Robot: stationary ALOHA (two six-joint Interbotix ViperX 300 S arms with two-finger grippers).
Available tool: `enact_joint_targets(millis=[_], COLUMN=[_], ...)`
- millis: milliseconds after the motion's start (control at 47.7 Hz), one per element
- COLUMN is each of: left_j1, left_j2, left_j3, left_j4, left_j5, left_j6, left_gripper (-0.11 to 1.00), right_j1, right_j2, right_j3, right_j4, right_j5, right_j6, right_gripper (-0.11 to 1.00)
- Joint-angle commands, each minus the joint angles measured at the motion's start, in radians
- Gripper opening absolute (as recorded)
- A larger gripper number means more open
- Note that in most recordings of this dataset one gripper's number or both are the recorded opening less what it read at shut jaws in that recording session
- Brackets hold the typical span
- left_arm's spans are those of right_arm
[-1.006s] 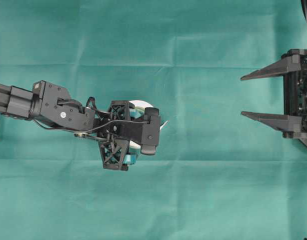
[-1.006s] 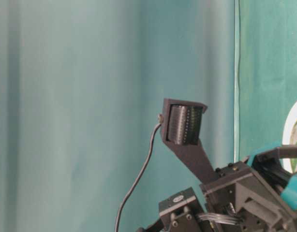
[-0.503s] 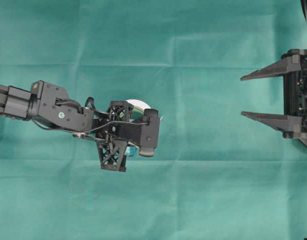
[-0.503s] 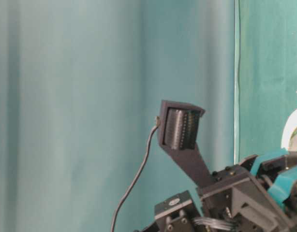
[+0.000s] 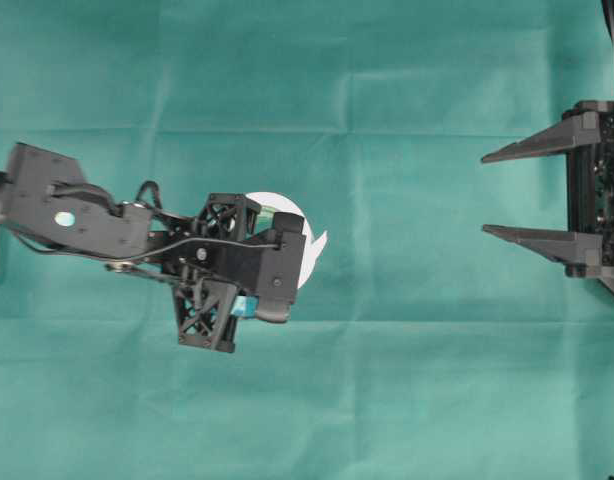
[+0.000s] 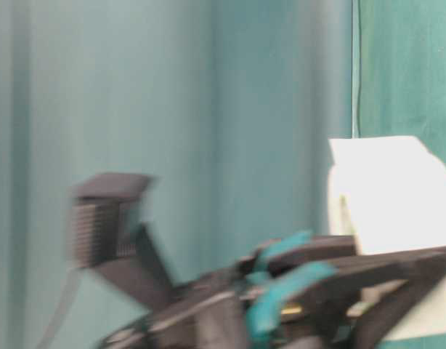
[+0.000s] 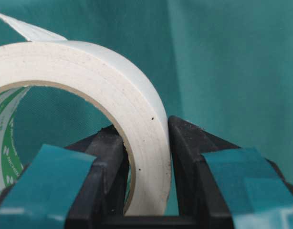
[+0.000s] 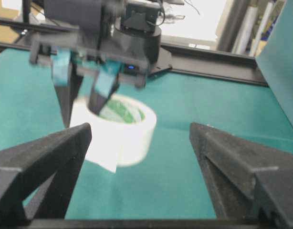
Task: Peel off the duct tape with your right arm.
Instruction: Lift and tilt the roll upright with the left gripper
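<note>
The duct tape (image 5: 293, 214) is a white roll with a green-printed core, mostly hidden under my left gripper (image 5: 265, 262). Its loose strip end (image 5: 318, 242) sticks out to the right. The left wrist view shows the left gripper (image 7: 146, 138) shut on the roll's wall (image 7: 89, 71), one finger inside the ring and one outside. The roll is blurred in the table-level view (image 6: 390, 196). My right gripper (image 5: 485, 192) is open and empty at the right edge, well apart from the roll. Its wrist view shows the roll (image 8: 122, 129) ahead between the open fingers (image 8: 51, 157).
A green cloth (image 5: 387, 400) covers the whole table. A green backdrop (image 6: 172, 109) stands behind it. A black frame rail (image 8: 208, 59) and the left arm's base run along the far side in the right wrist view.
My left arm has lifted and swung, carrying the roll with it. The loose strip end now shows more. The right gripper has not moved.
</note>
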Motion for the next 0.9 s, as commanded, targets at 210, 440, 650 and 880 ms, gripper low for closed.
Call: enact_joint_targets(millis=[210,440,650,880], left_j1=[-0.011,-0.011,-0.009,-0.006], left_j2=[-0.114,-0.123,-0.118,-0.110], left_j3=[-0.135,-0.206,-0.212,-0.202], left_j4=[0.002,0.002,0.002,0.003], left_j5=[0.175,0.290,0.293,0.293], left_j6=[0.005,0.038,0.078,0.081], left_gripper=[0.22,0.22,0.22,0.22], right_j1=[-0.002,-0.002,-0.002,0.000], right_j2=[0.006,0.014,0.048,0.215], right_j3=[-0.008,0.000,-0.003,-0.061], right_j4=[-0.002,-0.002,-0.002,-0.003], right_j5=[-0.011,-0.011,-0.011,-0.049], right_j6=[0.002,0.002,0.003,0.025], right_gripper=[0.76,0.76,0.76,0.76])
